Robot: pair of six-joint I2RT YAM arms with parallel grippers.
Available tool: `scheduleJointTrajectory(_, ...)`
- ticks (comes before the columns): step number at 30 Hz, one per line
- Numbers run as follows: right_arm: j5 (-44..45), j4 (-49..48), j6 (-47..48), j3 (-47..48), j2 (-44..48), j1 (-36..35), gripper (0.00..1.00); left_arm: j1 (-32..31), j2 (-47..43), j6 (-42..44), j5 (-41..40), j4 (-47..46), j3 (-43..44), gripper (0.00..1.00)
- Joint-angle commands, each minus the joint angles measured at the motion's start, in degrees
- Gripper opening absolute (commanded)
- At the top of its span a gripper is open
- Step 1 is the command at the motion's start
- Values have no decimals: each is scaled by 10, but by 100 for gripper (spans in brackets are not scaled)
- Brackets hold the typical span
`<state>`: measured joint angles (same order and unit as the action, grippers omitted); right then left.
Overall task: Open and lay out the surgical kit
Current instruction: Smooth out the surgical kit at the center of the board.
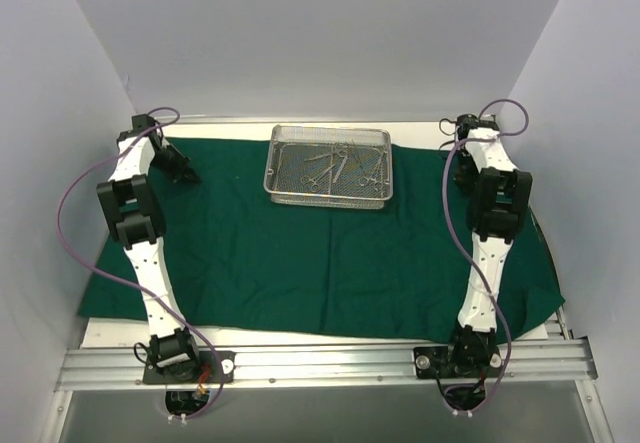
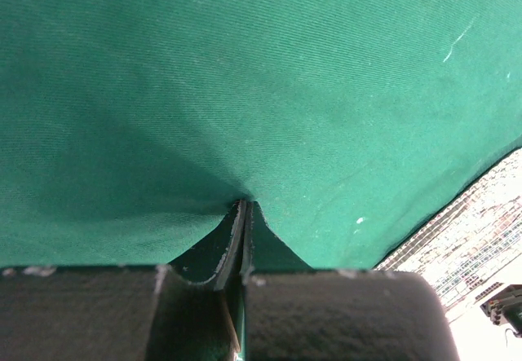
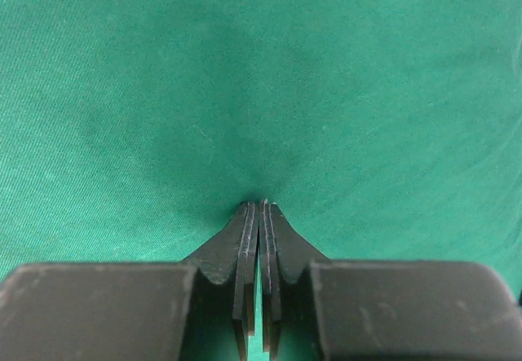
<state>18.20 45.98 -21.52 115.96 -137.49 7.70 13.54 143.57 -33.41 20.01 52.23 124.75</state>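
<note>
Your left claw (image 1: 183, 170) sits at the far left of the dark green cloth (image 1: 330, 263). Its jaws are together and the tips press onto the fabric, with no fold visibly caught between them. The wire-mesh tray (image 1: 275, 163) lies to its right, at the far middle of the table on the cloth, with its long axis running side to side. The steel instruments (image 1: 335, 163) lie jumbled inside it. Further right, your right claw (image 1: 462, 171) mirrors the left, jaws together and tips on the cloth at the far right. So the tray lies between your two claws, inward from each, and neither is clearly nearer. Whichever arm you pick for the instruments would have to lift, open, and swing toward the centre.
</note>
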Motion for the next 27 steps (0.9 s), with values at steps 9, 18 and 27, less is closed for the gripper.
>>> scheduleJointTrajectory(9,-73,25,2,119,-144,-18,0,10,26,-25,-91,19,-38,2)
scheduleJointTrajectory(18,-105,49,13,246,-222,-22,0,11,22,-46,-95,23,-42,2)
scheduleJointTrajectory(27,-147,55,27,276,-235,-40,0,13,-7,-86,-103,2,-112,2)
